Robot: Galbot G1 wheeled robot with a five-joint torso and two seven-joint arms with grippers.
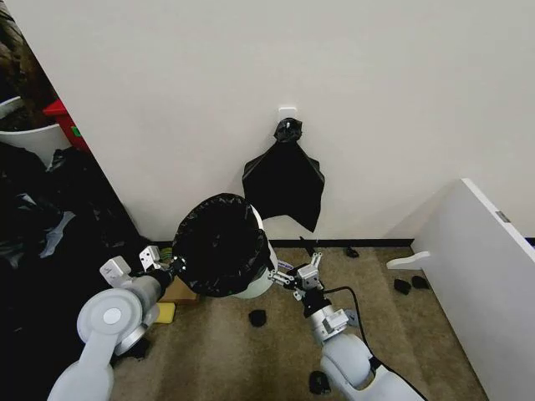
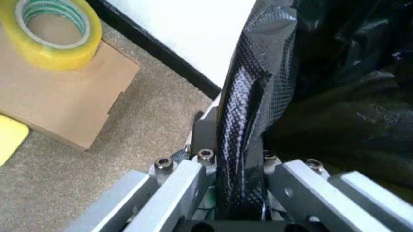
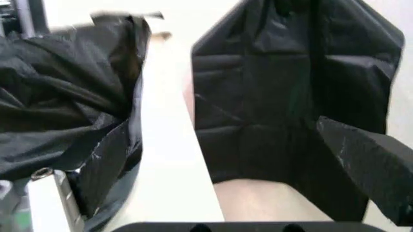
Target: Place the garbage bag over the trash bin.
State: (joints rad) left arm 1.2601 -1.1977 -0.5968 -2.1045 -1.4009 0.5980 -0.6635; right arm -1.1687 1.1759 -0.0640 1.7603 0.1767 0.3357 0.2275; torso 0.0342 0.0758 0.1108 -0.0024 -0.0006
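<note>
The garbage bag (image 1: 219, 242) already lines the trash bin (image 1: 259, 284), which stands on the carpet against the wall, its black film folded over most of the rim. The left gripper (image 1: 164, 267) pinches the bag's edge at the bin's left side. The right gripper (image 1: 294, 277) is spread open at the right side, holding nothing, so I judge only final tucking remains.

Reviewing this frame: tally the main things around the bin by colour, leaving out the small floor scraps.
Black: 2, the garbage bag over the bin and the bunch of bags hanging on the wall
Cream-white: 1, the trash bin
Yellow: 2, the tape roll and the flat pad beside the box
Brown: 1, the cardboard box
Total: 6
</note>
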